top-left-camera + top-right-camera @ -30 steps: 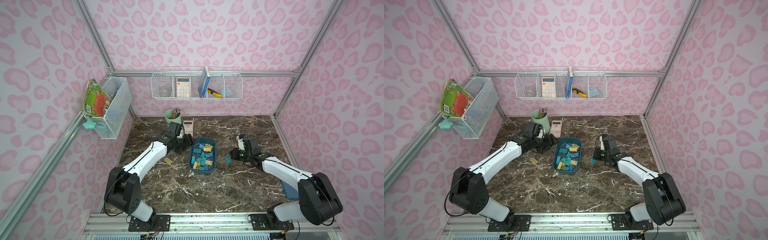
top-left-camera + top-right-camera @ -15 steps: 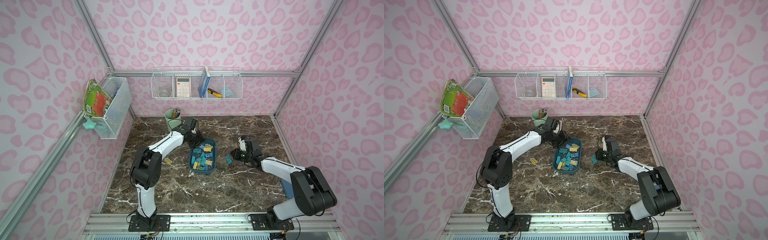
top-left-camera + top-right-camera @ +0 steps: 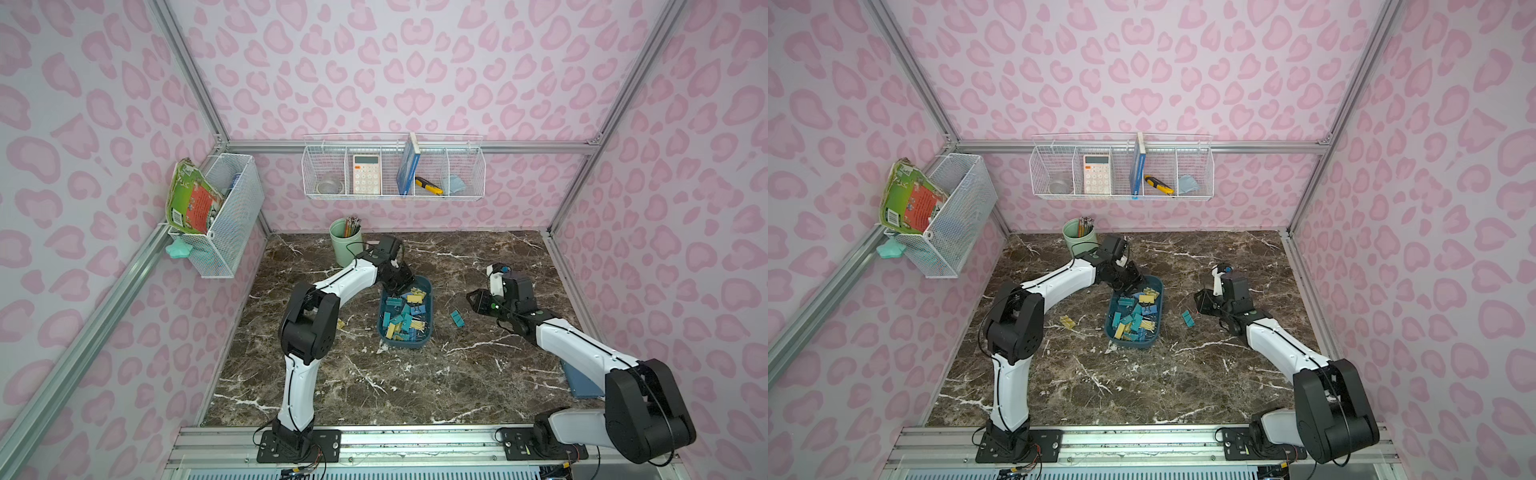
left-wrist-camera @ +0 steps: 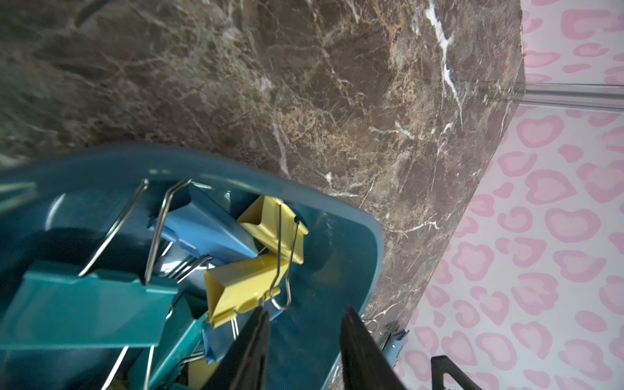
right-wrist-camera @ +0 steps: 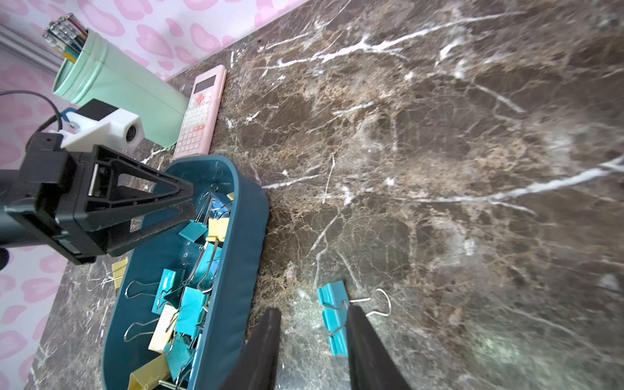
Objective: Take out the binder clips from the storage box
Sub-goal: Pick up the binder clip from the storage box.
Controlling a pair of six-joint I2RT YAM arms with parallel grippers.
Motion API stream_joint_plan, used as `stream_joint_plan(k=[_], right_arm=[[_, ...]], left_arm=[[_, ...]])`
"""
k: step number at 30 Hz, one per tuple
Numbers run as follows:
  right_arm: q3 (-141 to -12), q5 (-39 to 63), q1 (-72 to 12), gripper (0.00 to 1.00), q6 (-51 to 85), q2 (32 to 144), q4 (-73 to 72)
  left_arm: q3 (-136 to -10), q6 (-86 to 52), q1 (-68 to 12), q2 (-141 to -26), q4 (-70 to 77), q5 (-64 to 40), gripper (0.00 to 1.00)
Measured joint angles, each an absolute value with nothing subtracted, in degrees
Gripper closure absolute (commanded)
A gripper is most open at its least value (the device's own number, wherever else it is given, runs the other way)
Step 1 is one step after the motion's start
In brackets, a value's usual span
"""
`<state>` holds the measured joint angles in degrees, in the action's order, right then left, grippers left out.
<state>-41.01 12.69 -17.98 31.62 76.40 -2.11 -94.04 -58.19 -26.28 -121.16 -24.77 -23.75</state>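
The dark teal storage box (image 3: 405,344) (image 3: 1133,344) stands mid-table with several teal, yellow and blue binder clips (image 3: 401,316) (image 3: 1133,316) heaped inside. My left gripper (image 3: 405,284) (image 4: 305,310) dips into the box's far end, open, with only box floor between its fingers; a yellow clip's (image 4: 246,287) wire loop lies beside one fingertip. My right gripper (image 3: 471,297) (image 5: 314,310) hovers open to the right of the box. A teal clip (image 3: 457,318) (image 5: 332,317) lies loose on the marble beside one of its fingers. Another yellow clip (image 3: 1066,321) lies left of the box.
A mint cup of pencils (image 3: 345,245) and a pink calculator (image 5: 201,114) stand behind the box. White wire baskets hang on the back wall (image 3: 392,170) and the left wall (image 3: 224,216). A flat blue item (image 3: 582,382) lies by the right arm.
My left arm swung from left of the box to over its far end, jaws narrowing. My right gripper opened, leaving the teal clip on the table.
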Motion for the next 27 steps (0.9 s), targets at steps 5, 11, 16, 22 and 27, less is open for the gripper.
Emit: stream_joint_plan(k=[5,11,16,22,27], right_arm=[[-41.10,11.90,-17.85,0.63,31.24,75.55,-1.15],[-41.10,11.22,-17.76,0.63,31.16,75.22,-0.60],[-41.12,11.16,-17.65,0.62,30.89,75.05,0.19],[-41.39,10.98,-17.67,0.51,30.74,74.32,1.21],[-42.48,11.00,-17.67,0.33,30.44,74.17,1.45]], left_arm=[[-94.13,-59.27,-26.44,-122.87,-24.82,-24.56,0.62],[-94.30,-60.16,-26.57,-123.68,-24.80,-24.75,0.64],[-94.35,-61.06,-26.59,-124.38,-24.73,-24.75,0.82],[-94.35,-61.10,-26.61,-124.07,-24.14,-24.91,1.00],[-92.88,-60.99,-26.63,-120.64,-24.27,-24.47,1.00]])
